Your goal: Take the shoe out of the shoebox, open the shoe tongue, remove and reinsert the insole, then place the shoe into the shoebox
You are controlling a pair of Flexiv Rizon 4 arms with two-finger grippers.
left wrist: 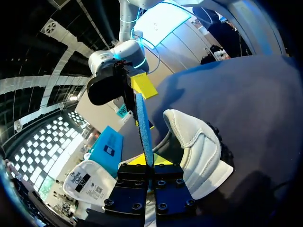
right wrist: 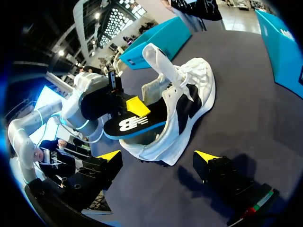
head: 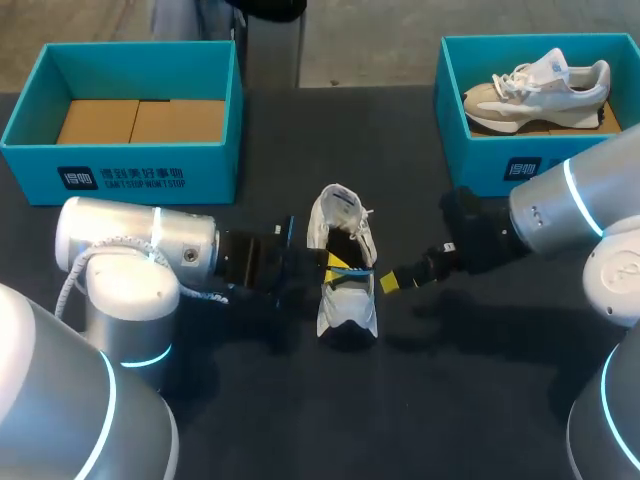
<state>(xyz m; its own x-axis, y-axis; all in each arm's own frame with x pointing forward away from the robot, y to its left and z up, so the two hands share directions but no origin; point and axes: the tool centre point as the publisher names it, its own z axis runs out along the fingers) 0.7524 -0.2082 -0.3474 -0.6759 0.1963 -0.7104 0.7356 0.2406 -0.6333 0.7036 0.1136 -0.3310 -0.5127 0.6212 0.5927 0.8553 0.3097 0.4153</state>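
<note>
A white shoe (head: pixel 345 300) with black panels lies in the middle of the dark table, its tongue (head: pixel 340 205) pulled up. My left gripper (head: pixel 332 266) is at the shoe's opening, shut on the black, blue-edged insole (right wrist: pixel 135 125), which sticks partly out of the shoe (right wrist: pixel 189 94). In the left wrist view the insole (left wrist: pixel 144 127) stands edge-on between the yellow tips of that gripper (left wrist: pixel 150 161), with the shoe (left wrist: pixel 196 151) beside it. My right gripper (head: pixel 392 282) hovers just right of the shoe, open and empty; in its own view the right gripper (right wrist: pixel 158 156) faces the shoe's opening and upper.
A teal shoebox (head: pixel 120 165) with a cardboard liner stands at the back left. A second teal box (head: pixel 470 150) at the back right holds another pale sneaker (head: pixel 540 85). Bare dark tabletop (head: pixel 350 420) lies in front of the shoe.
</note>
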